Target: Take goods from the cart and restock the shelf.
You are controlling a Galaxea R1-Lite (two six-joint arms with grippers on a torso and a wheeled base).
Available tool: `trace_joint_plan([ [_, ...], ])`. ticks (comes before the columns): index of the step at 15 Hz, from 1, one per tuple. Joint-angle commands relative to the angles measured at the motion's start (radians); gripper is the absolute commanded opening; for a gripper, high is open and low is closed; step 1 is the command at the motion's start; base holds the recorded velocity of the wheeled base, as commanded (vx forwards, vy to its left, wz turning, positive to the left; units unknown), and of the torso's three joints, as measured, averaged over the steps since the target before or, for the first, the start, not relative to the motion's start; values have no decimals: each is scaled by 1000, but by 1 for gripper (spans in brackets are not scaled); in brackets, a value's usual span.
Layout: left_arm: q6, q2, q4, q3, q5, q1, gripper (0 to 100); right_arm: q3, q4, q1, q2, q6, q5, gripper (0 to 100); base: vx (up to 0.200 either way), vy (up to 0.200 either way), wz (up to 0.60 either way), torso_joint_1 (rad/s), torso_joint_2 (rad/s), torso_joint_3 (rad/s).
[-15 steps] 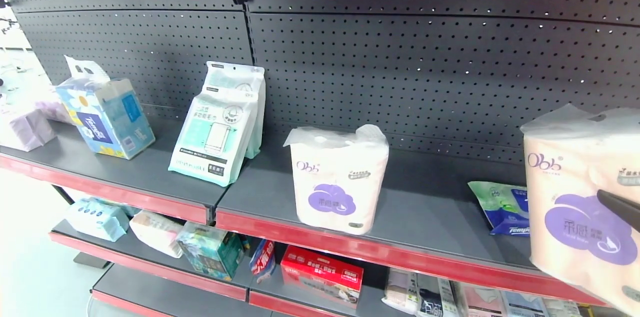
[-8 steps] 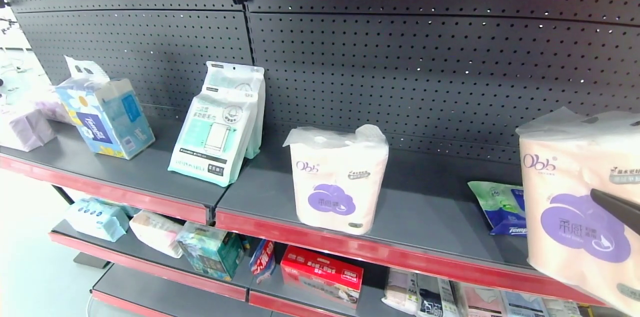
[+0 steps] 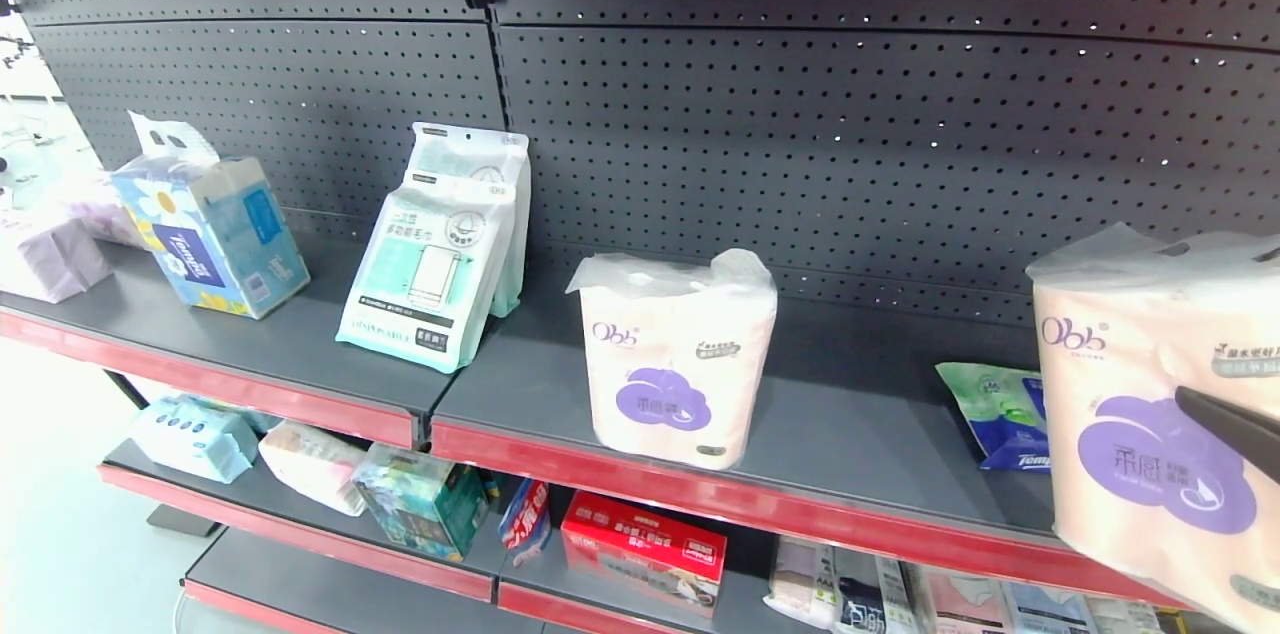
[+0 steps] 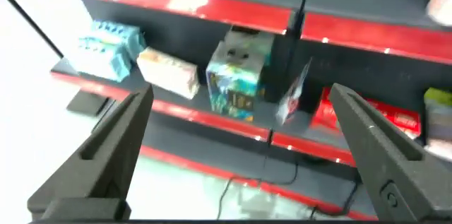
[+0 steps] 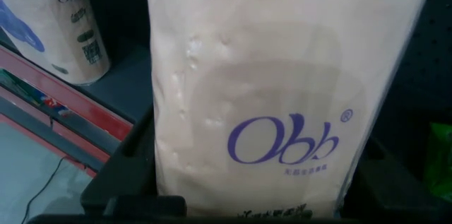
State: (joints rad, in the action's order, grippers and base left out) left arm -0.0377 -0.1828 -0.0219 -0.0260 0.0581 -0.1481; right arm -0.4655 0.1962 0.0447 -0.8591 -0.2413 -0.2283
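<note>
Placement of the roll pack (image 3: 1150, 394) on the shelf (image 3: 860, 434)

Head view: we see the roll pack held up at the right, before the shelf's red edge, with a dark finger of the right gripper (image 3: 1232, 428) across its front. We judge it belongs on the bare board between the twin pack (image 3: 680, 364) and the wipes packet (image 3: 1000, 409), upright, base flat, touching neither.

Left wrist view: the left gripper (image 4: 240, 97) hangs before the lower shelves (image 4: 212, 121), jaws wide apart, empty.

Right wrist view: the jaws clamp the pack's sides. The wrap looks soft, so we would release only once it is seated.
</note>
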Motion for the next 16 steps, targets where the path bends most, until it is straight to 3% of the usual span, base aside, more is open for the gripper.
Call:
trace_joint_plan([
  [1,19,74,11,20,12,119,100,-7,0,1,-3,2,0,0,0,0,0,0,0,0],
  [2,19,94,14,21,11,211,100,-5,0,1,-3,2,0,0,0,0,0,0,0,0],
  [3,18,89,14,21,11,223,100,-4,0,1,-4,0,0,0,0,0,0,0,0,0],
  [5,51,89,14,23,-17,174,100,-7,0,1,-4,-1,0,0,0,0,0,0,0,0],
  [6,55,86,16,23,-24,56,100,-7,0,1,-4,0,0,0,0,0,0,0,0,0],
  [7,51,88,20,26,-23,33,100,-10,0,1,-6,-1,0,0,0,0,0,0,0,0],
  [11,56,88,22,26,-15,35,100,-10,0,4,5,4,0,0,0,0,0,0,0,0],
  [12,51,86,22,26,-15,50,100,-15,0,4,3,2,0,0,0,0,0,0,0,0],
  [14,61,86,22,24,-23,156,100,-19,0,4,-4,4,1,0,0,0,0,0,0,0],
  [16,59,115,22,26,-21,154,100,-19,0,1,-8,0,1,0,0,0,0,0,0,0],
])
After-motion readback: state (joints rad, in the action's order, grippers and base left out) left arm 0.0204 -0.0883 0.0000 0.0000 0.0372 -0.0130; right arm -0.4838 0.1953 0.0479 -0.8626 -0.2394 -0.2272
